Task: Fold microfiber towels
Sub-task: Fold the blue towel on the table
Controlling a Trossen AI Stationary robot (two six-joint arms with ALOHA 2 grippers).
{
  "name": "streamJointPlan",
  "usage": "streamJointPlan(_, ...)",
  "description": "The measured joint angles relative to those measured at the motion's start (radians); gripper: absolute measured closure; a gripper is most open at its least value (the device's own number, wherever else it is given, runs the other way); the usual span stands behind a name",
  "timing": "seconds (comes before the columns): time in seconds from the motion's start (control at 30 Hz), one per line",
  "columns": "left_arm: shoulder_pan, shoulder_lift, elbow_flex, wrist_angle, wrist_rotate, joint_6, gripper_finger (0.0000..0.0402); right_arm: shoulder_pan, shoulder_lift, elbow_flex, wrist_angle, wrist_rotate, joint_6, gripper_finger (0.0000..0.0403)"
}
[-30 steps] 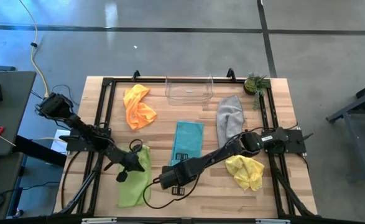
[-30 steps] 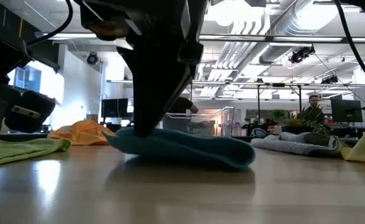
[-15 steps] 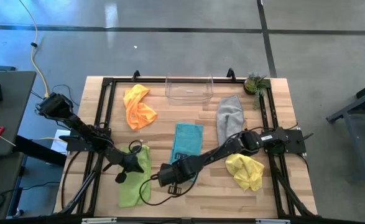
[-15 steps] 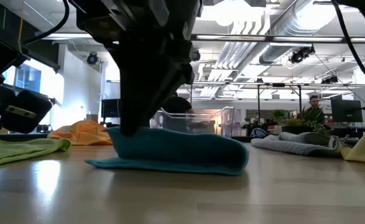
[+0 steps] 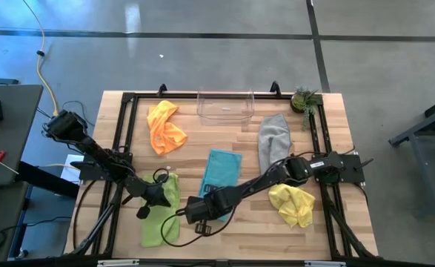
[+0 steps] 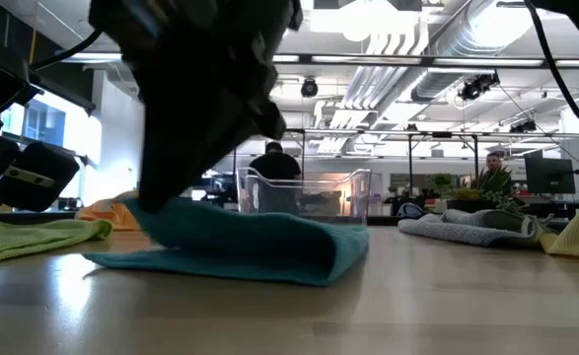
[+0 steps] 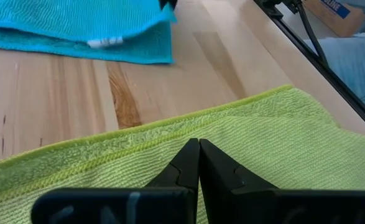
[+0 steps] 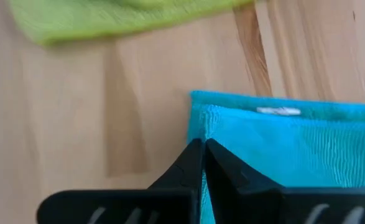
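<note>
The teal towel (image 5: 223, 170) lies mid-table and shows in the low view (image 6: 259, 247). My right gripper (image 5: 193, 213) is shut on its near end. My left gripper (image 5: 147, 202) is shut, its fingertips (image 7: 199, 149) over the lime green towel (image 5: 160, 219), which lies flat at the near left. The orange towel (image 5: 165, 127) lies crumpled at the far left. The grey towel (image 5: 273, 139) lies at the far right. The yellow towel (image 5: 293, 204) lies bunched at the near right. My right gripper pinches the teal towel's near corner (image 8: 201, 127) between its two fingers, slanting down from the table's right. More than one layer shows at that edge. The held end (image 6: 161, 212) is a little raised; the rest lies on the table, folded over at its other end (image 6: 353, 247). My left gripper's shut fingers point at the lime green towel's edge region (image 7: 188, 134); I cannot tell whether they touch it.
A clear plastic bin (image 5: 225, 105) stands at the table's far edge, with a small potted plant (image 5: 304, 99) at the far right corner. Black frame rails (image 5: 121, 141) run along the table's left and right sides. Bare wood (image 5: 239, 230) lies near the front edge.
My right gripper has gone toward the table's near left, drawing the teal towel's near end with it. The towel has gone from a flat fold to a more open loop, and a lower layer now trails out along the table. Its far end has stayed about where it was.
</note>
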Motion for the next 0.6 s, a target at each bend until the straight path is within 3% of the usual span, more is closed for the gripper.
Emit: streamJointPlan(0.6,0.0,0.0,0.03,-0.017,-0.009,0.027,0.0401,-0.027,0.043,0.0,0.119,0.008,-0.008,0.04)
